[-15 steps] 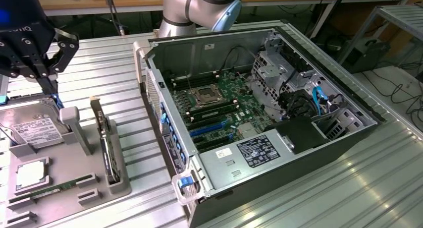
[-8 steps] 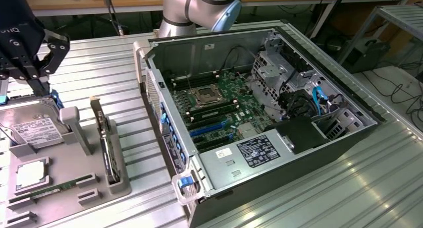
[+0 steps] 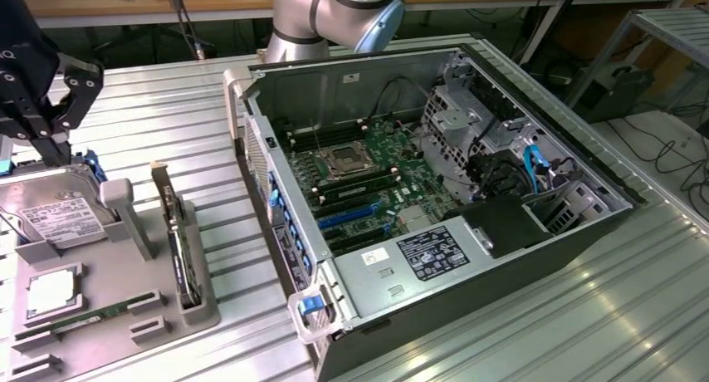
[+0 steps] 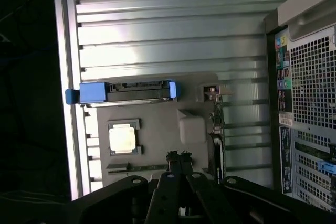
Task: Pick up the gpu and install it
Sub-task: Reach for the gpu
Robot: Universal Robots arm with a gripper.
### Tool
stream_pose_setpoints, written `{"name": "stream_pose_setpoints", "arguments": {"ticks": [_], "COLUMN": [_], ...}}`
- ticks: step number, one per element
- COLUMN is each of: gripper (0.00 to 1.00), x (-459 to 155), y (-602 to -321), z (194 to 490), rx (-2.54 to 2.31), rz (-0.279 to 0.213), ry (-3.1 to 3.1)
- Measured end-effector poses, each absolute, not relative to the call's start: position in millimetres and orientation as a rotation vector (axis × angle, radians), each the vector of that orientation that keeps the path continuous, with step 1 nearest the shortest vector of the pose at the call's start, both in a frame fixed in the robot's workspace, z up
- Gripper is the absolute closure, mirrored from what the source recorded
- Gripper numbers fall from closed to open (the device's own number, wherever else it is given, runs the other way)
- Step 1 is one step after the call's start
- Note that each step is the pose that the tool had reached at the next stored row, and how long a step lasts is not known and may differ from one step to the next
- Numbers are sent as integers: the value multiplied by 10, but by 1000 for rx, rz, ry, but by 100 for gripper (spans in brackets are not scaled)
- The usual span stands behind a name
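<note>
**Green gpu [image 3: 175, 232] parked in its holder, pincer [image 3: 53, 154] empty above the tray [image 3: 116, 274]**

Quick look at the bench right now. The gpu stands on its thin edge in an upright grey slot at the side of the tray nearest the computer case [image 3: 499, 315]. From the wrist camera it's a skinny dark strip [image 4: 218, 135] with a metal tab at 1 end. I think that's the silver bracket, but edge-on it's hard to be sure. Nothing is touching the card.

The pincer hangs over the far end of the tray, on the exterior view's left, above the hard drive [image 3: 50, 216]. Its 2 fingers [image 4: 172, 160] are pressed together with nothing between them. In the wrist view the tips [image 4: 178, 158] sit over the grey block just beside the gpu's slot, clear of the card itself.

Other stuff on the tray: a square processor chip [image 3: 50, 292] lying flat in its pocket, and a narrow memory stick [image 3: 95, 315] next to it. The hard drive has blue caps on both ends when seen from the wrist [image 4: 139, 90].

The case lies on its side on the ribbed metal worktop [image 3: 166, 100], side panel off, motherboard [image 3: 377, 174] facing up with its blue expansion slots showing. It sits well apart from the pincer, just beside the tray. The arm [image 3: 332, 8] itself rises behind the case.
</note>
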State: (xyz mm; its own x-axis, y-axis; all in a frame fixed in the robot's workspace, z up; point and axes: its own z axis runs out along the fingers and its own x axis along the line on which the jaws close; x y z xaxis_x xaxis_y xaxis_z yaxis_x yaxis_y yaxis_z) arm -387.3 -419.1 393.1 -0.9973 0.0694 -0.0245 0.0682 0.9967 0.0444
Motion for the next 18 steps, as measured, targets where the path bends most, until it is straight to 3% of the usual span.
{"name": "stream_pose_setpoints", "arguments": {"ticks": [18], "gripper": [89], "x": [-3639], "y": [-4561], "z": [3842], "rx": [110], "rz": [70], "ry": [3145]}}
